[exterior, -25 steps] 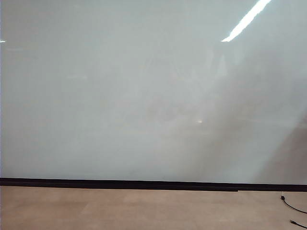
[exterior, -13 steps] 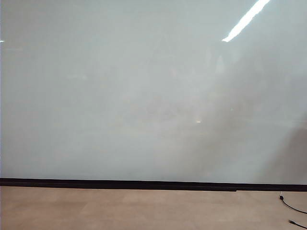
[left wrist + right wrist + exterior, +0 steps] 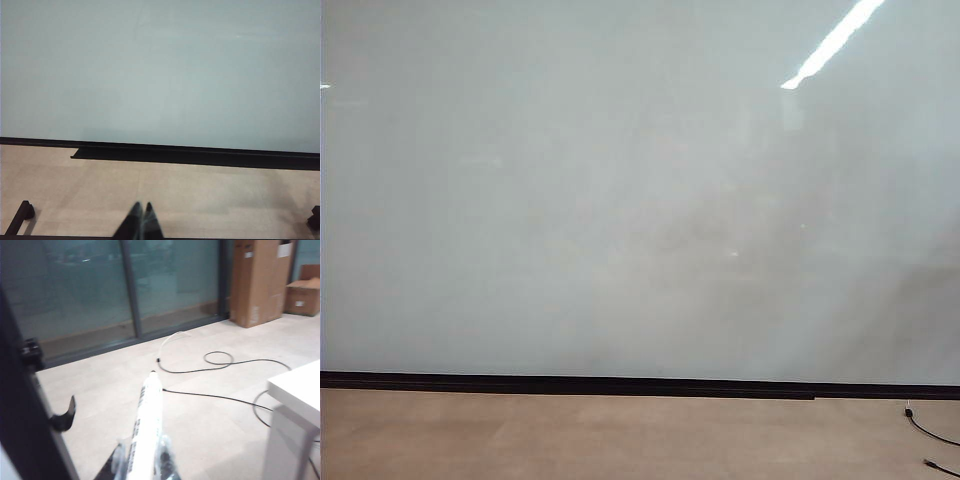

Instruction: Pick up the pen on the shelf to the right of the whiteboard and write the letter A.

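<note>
Right gripper [image 3: 145, 460] clamps the slim white marker pen [image 3: 148, 425], dark marks on its barrel, above pale floor; left gripper [image 3: 141, 220], jaws together, faces the glossy grey-white whiteboard [image 3: 160, 70].

The pen [image 3: 148, 427] is blurred, its lower end cut off.

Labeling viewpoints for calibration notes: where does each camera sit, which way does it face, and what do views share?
Exterior view: off the arms, facing the whiteboard head-on, floor strip and a black cable at lower right; no robot parts show.
Left wrist view: low, facing the same board over the floor; left claw shut, tips together, empty.
Right wrist view: turned away toward glass doors, cardboard boxes and a white table; right claw shut on the pen.
Shared: exterior and left wrist both show the whiteboard and its black lower strip.
</note>
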